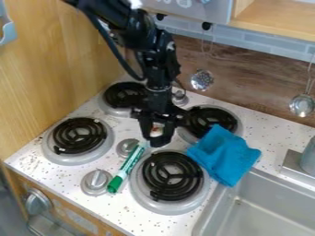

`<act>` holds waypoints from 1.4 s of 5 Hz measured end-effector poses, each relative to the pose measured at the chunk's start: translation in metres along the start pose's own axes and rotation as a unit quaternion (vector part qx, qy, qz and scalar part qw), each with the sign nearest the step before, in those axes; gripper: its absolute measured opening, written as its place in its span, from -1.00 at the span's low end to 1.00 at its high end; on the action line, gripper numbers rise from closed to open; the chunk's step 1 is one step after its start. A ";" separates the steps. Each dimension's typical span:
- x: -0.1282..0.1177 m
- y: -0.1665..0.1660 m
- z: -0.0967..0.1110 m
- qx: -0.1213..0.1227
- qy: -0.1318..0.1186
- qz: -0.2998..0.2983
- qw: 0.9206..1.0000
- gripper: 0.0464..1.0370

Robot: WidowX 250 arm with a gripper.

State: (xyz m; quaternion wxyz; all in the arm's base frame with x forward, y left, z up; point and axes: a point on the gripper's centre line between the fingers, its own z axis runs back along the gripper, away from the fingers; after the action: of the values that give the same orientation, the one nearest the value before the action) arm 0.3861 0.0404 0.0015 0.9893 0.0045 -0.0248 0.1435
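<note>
The black gripper (157, 141) hangs low over the middle of the stovetop (67, 173); whether it has hold of anything, I cannot tell. Close by it is a green-and-white marker (130, 162). Its upper end is at or just beside the gripper's tip, and it slants down and left from there to its green cap (115, 184). The marker looks to be lying along the stovetop, not lifted clear; it is not in the gripper's hold.

Just left of the gripper is a round metal knob (126, 147), with another knob (96, 182) farther below it, beside the cap. Below the gripper is a coil burner (173, 176); up and to its right, a second coil burner (211, 121). Right of the gripper, a rumpled blue cloth (224, 154) lies unfolded, near both burners. Farther out, below and right, is the metal sink (271, 205).
</note>
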 end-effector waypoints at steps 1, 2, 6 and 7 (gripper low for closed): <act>0.011 -0.002 -0.006 0.006 -0.004 0.003 1.000 0.09; 0.020 -0.002 -0.012 0.015 -0.014 0.010 1.000 0.09; 0.014 0.000 -0.013 0.011 -0.020 0.007 1.000 0.94; 0.001 -0.005 0.018 -0.021 -0.059 -0.026 0.998 0.93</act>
State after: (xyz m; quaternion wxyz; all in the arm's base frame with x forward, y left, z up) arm 0.3871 0.0358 0.0200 0.9894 -0.0074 -0.0865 0.1168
